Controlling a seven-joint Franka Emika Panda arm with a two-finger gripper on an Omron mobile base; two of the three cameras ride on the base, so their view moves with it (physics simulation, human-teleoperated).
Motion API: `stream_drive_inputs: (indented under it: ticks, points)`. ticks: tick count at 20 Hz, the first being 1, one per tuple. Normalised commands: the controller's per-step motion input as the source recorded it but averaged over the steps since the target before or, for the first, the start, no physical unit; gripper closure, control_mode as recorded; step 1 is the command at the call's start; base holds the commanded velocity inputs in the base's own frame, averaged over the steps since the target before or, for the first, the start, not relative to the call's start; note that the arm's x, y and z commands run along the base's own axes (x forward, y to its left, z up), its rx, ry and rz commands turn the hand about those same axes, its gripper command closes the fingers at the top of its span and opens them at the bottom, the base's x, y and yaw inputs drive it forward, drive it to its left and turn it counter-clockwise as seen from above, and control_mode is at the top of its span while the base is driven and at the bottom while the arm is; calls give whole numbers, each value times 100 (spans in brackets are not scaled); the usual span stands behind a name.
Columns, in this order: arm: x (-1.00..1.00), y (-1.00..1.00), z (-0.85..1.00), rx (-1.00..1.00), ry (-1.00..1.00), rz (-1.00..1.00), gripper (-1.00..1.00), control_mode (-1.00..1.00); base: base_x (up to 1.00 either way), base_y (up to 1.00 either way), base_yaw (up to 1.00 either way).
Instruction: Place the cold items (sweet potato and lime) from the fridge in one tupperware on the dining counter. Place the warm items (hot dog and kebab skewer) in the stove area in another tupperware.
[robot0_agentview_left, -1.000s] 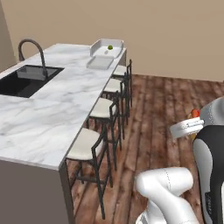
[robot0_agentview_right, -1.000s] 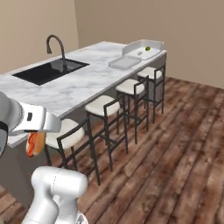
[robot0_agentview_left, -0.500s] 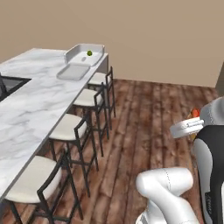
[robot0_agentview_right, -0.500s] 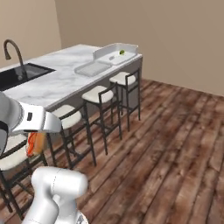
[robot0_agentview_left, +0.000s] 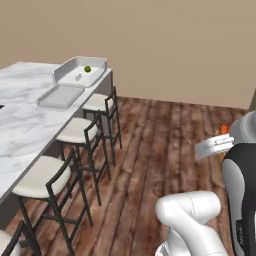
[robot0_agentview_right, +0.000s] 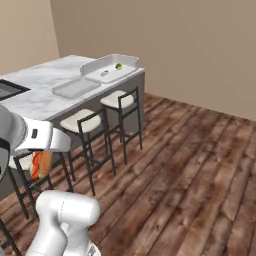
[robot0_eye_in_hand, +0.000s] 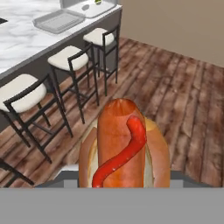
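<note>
bar stools (robot0_agentview_left: 82, 132) lining dining counter (robot0_agentview_left: 25, 125), wood floor (robot0_agentview_right: 200, 165)

Beige walls (robot0_agentview_left: 165, 45), wood plank floor (robot0_agentview_right: 200, 165), cushioned black stools (robot0_agentview_left: 80, 131).

Base views flank arm, both facing dining counter (robot0_agentview_left: 30, 125); hand view from around counter height.

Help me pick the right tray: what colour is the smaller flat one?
Pale grey, the smaller tray; clearest in the left base view.
</note>
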Motion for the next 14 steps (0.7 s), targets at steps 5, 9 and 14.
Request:
stream_drive_inputs:
  ticks: [5,9,14]
  points:
    - [0,0,0,0,0,0,100,100,100,-47,35]
    - [0,0,0,0,0,0,100,100,100,-50,39]
    - [0,0,0,0,0,0,100,100,100,-56,37]
